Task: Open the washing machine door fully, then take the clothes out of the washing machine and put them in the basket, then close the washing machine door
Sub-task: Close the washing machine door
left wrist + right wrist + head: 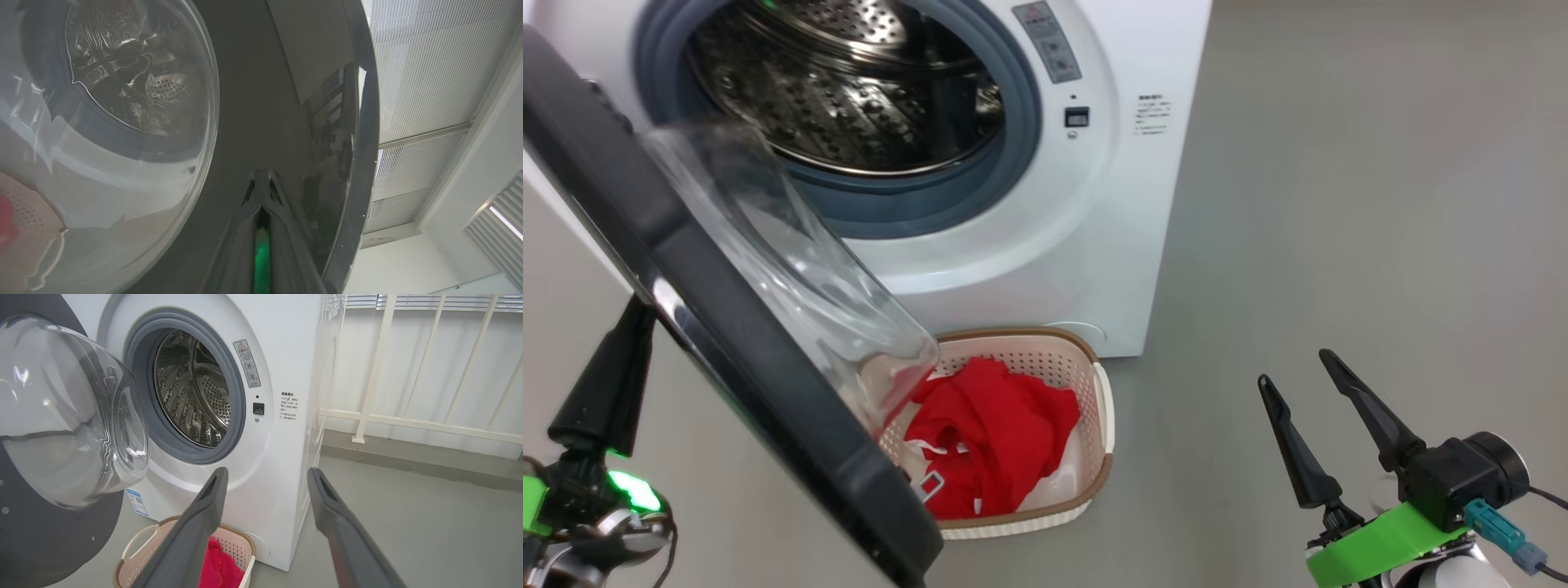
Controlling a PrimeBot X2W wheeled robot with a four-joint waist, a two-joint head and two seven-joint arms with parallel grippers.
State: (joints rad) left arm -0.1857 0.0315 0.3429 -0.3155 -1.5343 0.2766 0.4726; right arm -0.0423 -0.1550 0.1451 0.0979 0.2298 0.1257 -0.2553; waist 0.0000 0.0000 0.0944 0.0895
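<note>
The washing machine [1094, 204] [282, 465] stands with its steel drum [849, 90] [192, 388] exposed, and no fabric shows inside. The washing machine door [727, 327] [61, 416] hangs partly swung out at the left, its glass bowl facing the opening. My left gripper [625, 343] [263, 173] is shut, its tips against the door's black outer face [253, 102]. The red clothes [996, 425] [220, 567] lie in the cream basket [1107, 425] [245, 541] on the floor in front of the machine, partly under the door. At the lower right, my right gripper [1293, 367] [266, 471] is open and holds nothing.
Grey floor [1339, 204] stretches wide to the right of the machine and basket. A white railing [367, 375] runs along the wall behind the machine's right side. The door's lower edge overhangs the basket's left part.
</note>
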